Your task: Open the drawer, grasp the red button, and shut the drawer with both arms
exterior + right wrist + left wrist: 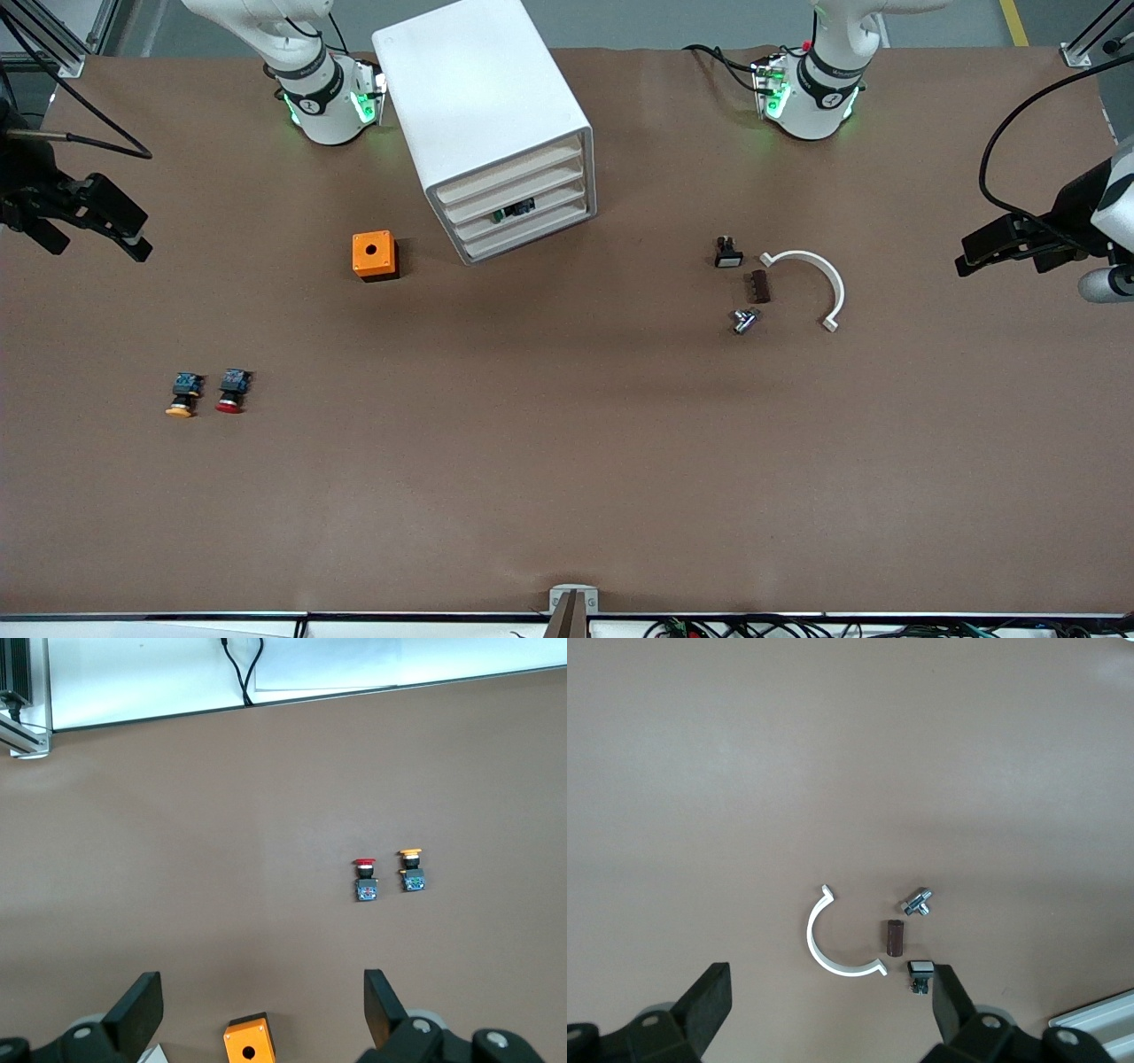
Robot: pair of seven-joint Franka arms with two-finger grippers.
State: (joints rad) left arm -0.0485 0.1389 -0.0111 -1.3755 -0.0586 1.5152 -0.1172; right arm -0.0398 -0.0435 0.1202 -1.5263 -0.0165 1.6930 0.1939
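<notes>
Brown table (567, 461) with cabinet (483, 97), 2 buttons, small parts.

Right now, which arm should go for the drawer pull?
Probably left. Both end effectors, left and right, hover open at the table's ends. The cabinet's drawer fronts angle toward the left arm's end; the right sits nearer the red button.

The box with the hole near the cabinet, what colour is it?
Orange, with a dark base; the box shows best in the front view.
</notes>
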